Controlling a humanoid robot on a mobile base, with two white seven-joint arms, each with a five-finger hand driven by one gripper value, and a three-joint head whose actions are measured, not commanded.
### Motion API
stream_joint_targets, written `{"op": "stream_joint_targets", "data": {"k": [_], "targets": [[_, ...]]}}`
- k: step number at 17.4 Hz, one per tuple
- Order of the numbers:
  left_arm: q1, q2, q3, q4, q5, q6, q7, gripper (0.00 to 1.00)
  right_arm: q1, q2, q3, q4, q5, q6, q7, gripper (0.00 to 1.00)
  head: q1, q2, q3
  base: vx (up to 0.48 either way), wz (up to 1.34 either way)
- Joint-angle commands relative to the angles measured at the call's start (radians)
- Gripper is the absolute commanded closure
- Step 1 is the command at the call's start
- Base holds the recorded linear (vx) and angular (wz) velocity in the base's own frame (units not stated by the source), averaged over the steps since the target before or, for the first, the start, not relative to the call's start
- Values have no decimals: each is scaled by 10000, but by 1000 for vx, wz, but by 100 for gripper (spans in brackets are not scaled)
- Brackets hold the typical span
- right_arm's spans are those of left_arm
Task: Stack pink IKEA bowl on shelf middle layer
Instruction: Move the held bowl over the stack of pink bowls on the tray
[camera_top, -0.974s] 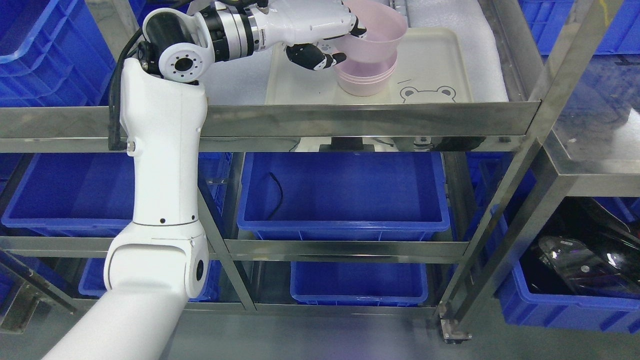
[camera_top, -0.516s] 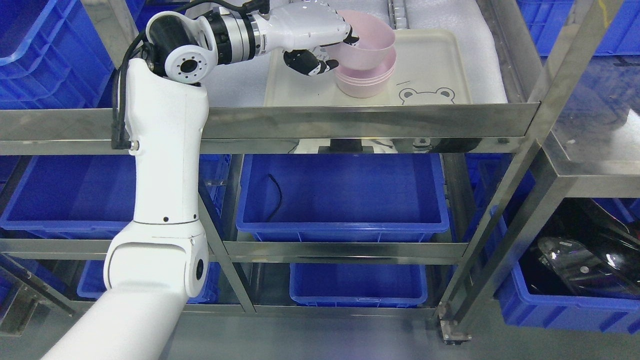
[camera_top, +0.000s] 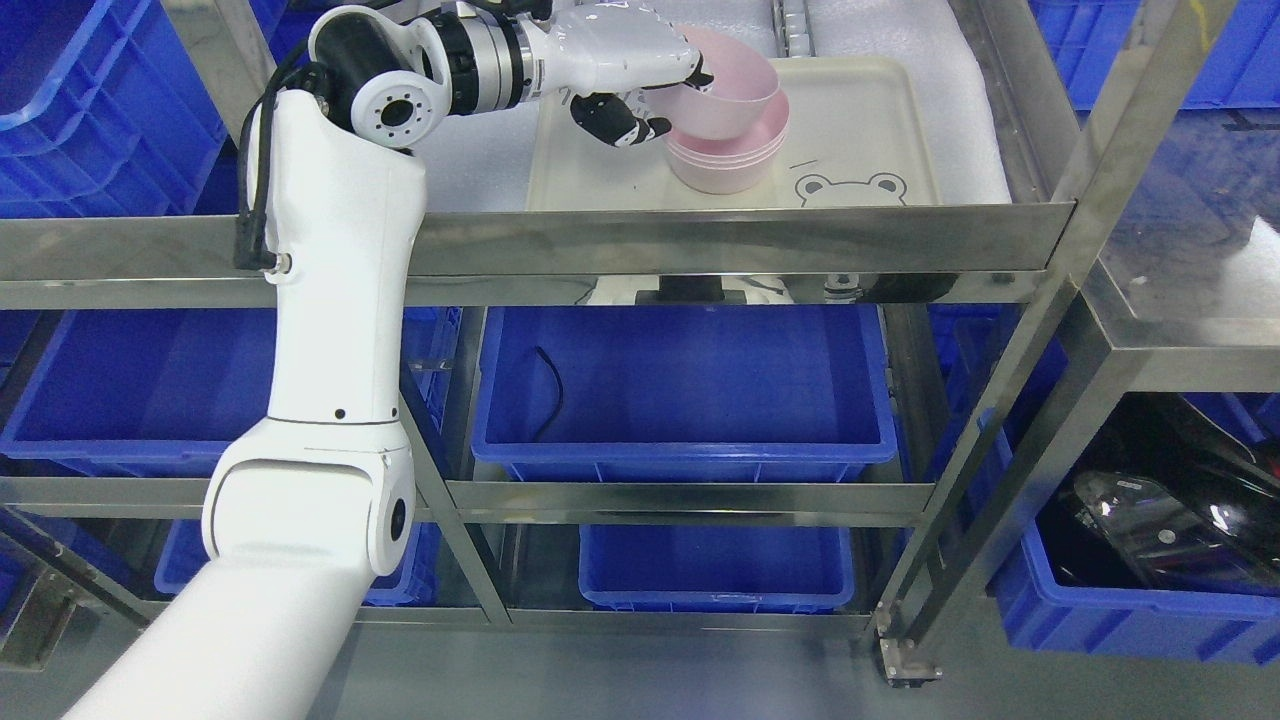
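My left hand (camera_top: 668, 98) reaches from the left over the steel shelf and is shut on the left rim of a pink bowl (camera_top: 728, 95). That bowl is tilted and rests partly inside a stack of pink bowls (camera_top: 728, 160). The stack stands on a cream tray (camera_top: 860, 130) with a bear face printed near its front. The thumb lies inside the held bowl's rim and the dark fingers (camera_top: 615, 122) curl under its outer wall. The right arm does not show.
The shelf's steel front rail (camera_top: 740, 245) runs across below the tray. Blue bins (camera_top: 685, 385) fill the lower levels and both sides. A steel post (camera_top: 1060, 300) slants down on the right. White foam padding (camera_top: 900, 30) lies behind the tray.
The left hand has lowered the pink bowl and shifted it slightly left, so it now sits deeper in the stack. The camera view has hardly shifted.
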Motion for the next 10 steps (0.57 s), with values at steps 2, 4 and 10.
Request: {"op": "stream_joint_targets", "data": {"k": [2, 4, 10], "targets": [[-193, 175, -488, 1100, -309, 4, 316, 97, 229, -175, 0, -175, 0, 4, -2, 0, 0, 0, 0, 0, 0], [-285, 175, -733, 1269, -294, 4, 1004, 95, 229, -175, 0, -175, 0, 4, -2, 0, 0, 0, 0, 0, 0], [-270, 175, -965, 1377, -309, 4, 1391, 88, 229, -175, 0, -175, 0, 4, -2, 0, 0, 0, 0, 0, 0]]}}
